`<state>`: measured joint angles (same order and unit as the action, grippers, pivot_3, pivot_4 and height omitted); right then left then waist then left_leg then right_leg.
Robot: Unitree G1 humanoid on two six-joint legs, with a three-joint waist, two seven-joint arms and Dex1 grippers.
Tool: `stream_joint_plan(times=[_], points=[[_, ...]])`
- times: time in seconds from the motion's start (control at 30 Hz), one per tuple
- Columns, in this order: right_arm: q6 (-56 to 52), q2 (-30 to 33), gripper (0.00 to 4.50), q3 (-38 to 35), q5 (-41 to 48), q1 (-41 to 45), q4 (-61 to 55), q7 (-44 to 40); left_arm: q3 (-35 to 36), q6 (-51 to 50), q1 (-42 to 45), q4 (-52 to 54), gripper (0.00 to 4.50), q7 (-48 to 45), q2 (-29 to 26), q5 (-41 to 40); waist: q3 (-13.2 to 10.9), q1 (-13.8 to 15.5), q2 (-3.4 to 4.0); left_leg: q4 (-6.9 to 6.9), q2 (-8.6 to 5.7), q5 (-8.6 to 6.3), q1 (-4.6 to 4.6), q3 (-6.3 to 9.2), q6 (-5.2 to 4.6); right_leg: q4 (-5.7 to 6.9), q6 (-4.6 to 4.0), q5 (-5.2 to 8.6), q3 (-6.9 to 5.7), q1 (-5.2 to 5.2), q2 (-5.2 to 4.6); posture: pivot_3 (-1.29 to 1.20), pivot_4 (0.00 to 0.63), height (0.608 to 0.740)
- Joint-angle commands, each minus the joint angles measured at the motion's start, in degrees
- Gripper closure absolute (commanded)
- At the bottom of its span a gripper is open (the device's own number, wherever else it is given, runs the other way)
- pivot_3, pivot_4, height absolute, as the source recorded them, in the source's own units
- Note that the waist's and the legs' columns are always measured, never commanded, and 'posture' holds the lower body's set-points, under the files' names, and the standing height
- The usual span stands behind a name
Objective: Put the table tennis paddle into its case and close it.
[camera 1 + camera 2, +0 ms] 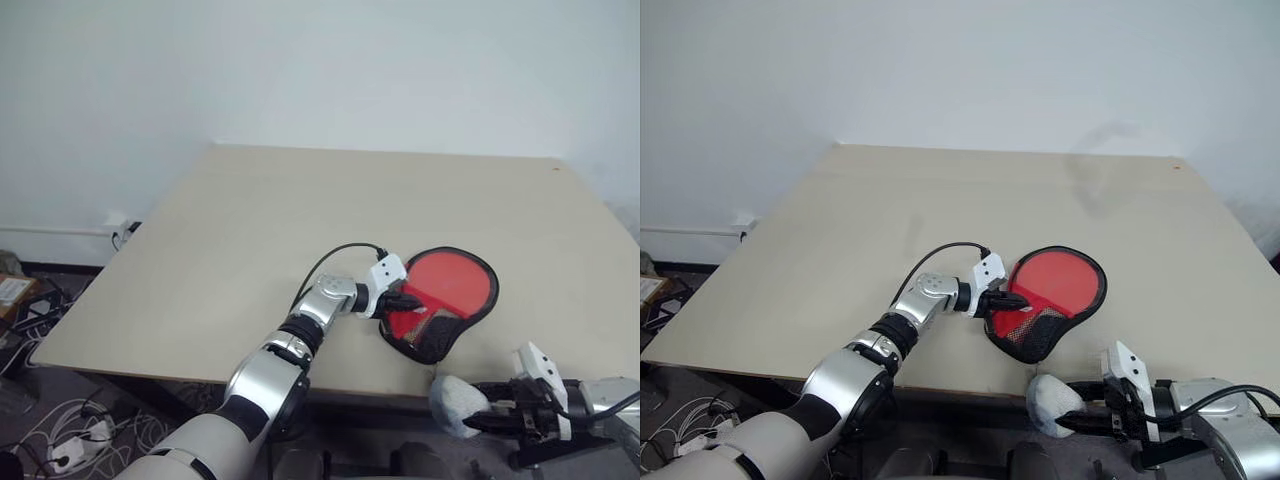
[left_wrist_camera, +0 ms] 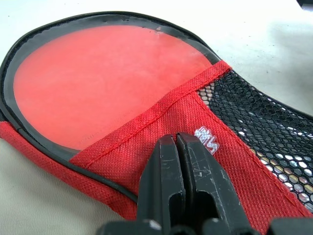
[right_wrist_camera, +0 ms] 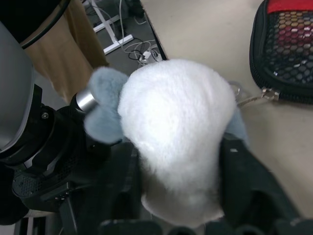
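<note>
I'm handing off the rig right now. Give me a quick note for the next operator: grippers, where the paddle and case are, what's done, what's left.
Left gripper: shut, pinching the red fabric of the case near its white logo.
Right gripper: off the table's near edge, fingers around a white fluffy thing.
Table tennis paddle: in the case, red face uncovered.
Done: paddle is in.
Left: case unzipped; zip pull lies on the table by the mesh end. Close it.

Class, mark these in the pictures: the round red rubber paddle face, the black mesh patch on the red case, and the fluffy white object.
Round red rubber paddle face (image 1: 448,279), left eye view, centre of face.
Black mesh patch (image 2: 264,129), left wrist view, mid-mesh.
Fluffy white object (image 3: 178,117), right wrist view, its middle.
</note>
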<state>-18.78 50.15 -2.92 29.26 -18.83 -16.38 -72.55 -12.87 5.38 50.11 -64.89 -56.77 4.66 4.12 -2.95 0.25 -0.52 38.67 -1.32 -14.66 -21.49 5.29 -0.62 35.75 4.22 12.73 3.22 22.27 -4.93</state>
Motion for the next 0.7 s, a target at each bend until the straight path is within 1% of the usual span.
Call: stream_joint_plan(times=[0.03,0.07,0.1,0.17,0.33,0.43,0.6,0.7], points=[[-1.8,1.1,1.08,-1.7,1.5,0.4,-3.3,0.4,-0.7,0.0,0.3,-0.5,4.50,0.0,0.0,1.2,0.0,0.0,0.00,0.01,0.00,0.00,0.00,0.01,0.00,0.00,0.00,0.00,0.00,0.00,0.00,0.00,0.000,0.740],[-2.4,1.2,0.86,-1.9,1.9,0.6,-3.8,0.5,-0.7,0.0,0.3,-0.5,4.50,0.1,0.0,1.1,0.0,0.0,0.00,0.02,0.00,0.00,0.00,0.02,0.00,0.00,0.00,0.00,-0.01,-0.01,0.00,0.00,0.000,0.740],[-3.0,1.3,0.51,-2.2,2.2,0.8,-4.1,0.5,-0.7,0.0,0.3,-0.5,4.50,0.1,0.0,1.1,0.0,0.0,0.00,0.03,0.00,0.00,0.00,0.02,0.00,0.00,0.00,0.00,-0.01,0.00,0.00,0.00,0.000,0.740],[-3.9,1.5,0.06,-2.5,2.6,1.2,-4.7,0.6,-0.6,0.0,0.3,-0.5,4.50,0.1,0.0,1.1,0.0,0.0,0.00,0.03,0.00,0.00,-0.01,0.01,0.00,0.00,0.00,0.00,-0.01,0.00,0.00,0.00,0.000,0.740],[-6.9,1.4,0.02,-4.0,4.5,3.4,-7.6,2.6,-0.5,0.1,0.2,-0.5,4.50,0.2,0.0,1.0,0.0,0.0,0.00,0.03,-0.01,0.00,-0.02,0.01,0.00,0.00,0.00,0.00,0.00,0.01,0.00,0.00,0.000,0.740],[-9.7,1.8,0.02,-6.0,6.4,5.9,-9.2,4.4,0.9,-0.1,0.4,-0.2,4.50,0.2,-0.4,-0.3,0.0,0.0,0.00,0.04,-0.01,0.00,-0.03,0.02,0.00,0.00,0.00,0.00,0.00,0.01,0.00,0.00,0.000,0.740],[-13.3,2.5,0.02,-8.9,7.9,10.4,-9.8,7.6,5.0,-0.8,1.2,1.8,4.50,-0.6,-1.2,-4.2,0.0,0.0,-0.02,0.04,-0.01,0.00,-0.08,0.03,0.00,-0.01,0.00,0.00,-0.01,0.05,0.00,0.00,0.000,0.740],[-15.1,1.9,0.02,-10.0,7.2,14.5,-8.1,11.6,8.9,-1.7,2.1,3.7,4.50,-0.2,-2.3,-7.5,0.0,0.0,0.00,0.01,0.01,0.00,-0.09,0.00,0.00,0.01,0.00,0.00,0.00,0.12,0.00,0.00,0.000,0.740]])
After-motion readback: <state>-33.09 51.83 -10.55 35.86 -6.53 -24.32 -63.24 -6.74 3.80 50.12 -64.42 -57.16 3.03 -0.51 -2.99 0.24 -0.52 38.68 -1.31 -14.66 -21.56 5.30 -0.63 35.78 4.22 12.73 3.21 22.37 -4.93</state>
